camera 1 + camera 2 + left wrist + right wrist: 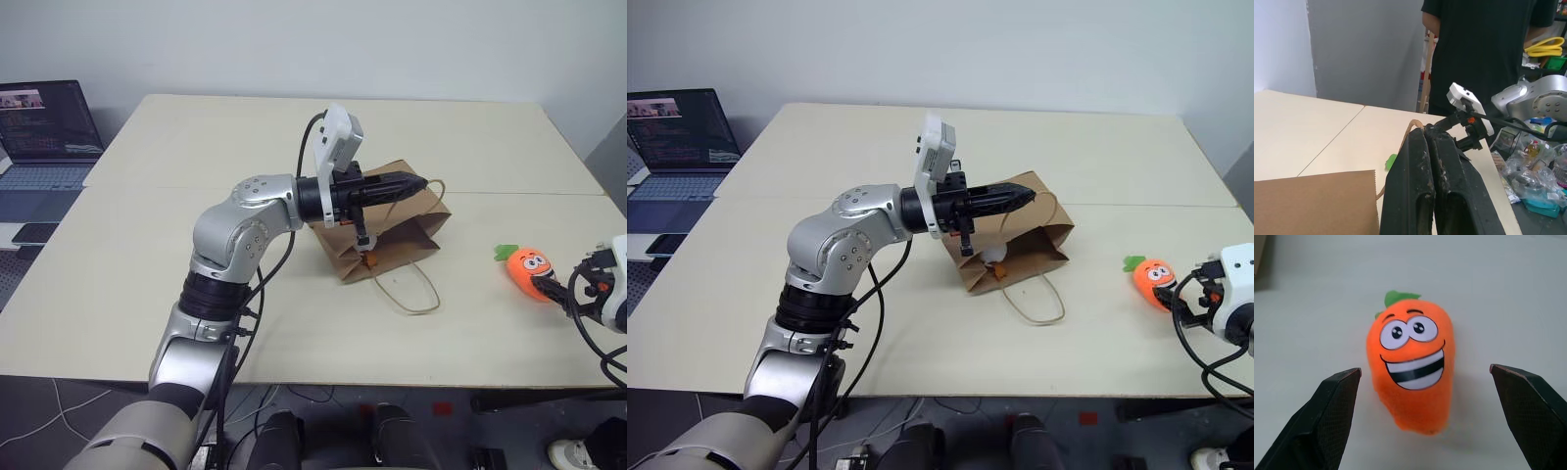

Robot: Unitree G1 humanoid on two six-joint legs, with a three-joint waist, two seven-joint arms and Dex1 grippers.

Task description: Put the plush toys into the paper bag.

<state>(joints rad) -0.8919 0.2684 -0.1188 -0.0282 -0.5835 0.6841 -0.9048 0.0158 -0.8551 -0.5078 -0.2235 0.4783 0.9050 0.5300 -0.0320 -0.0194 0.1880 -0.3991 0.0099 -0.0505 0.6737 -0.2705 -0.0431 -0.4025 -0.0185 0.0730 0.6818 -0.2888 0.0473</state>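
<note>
right gripper (1422, 418) is sitting wide open, fingers flanking the carrot toy (1411, 366). carrot is lying on the beige table (196, 294) well right of the paper bag (387, 230), green top pointing toward the bag. left gripper (397, 186) is closed on the bag's handle (1413, 126). egg toy (995, 260) is mostly hidden inside. laptop (44, 132) is sitting far left.

bare table (294, 333) around carrot (1410, 367)

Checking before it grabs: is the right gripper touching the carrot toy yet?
Apart. The right wrist view shows bare table between the carrot toy and both fingers of the right gripper.
</note>
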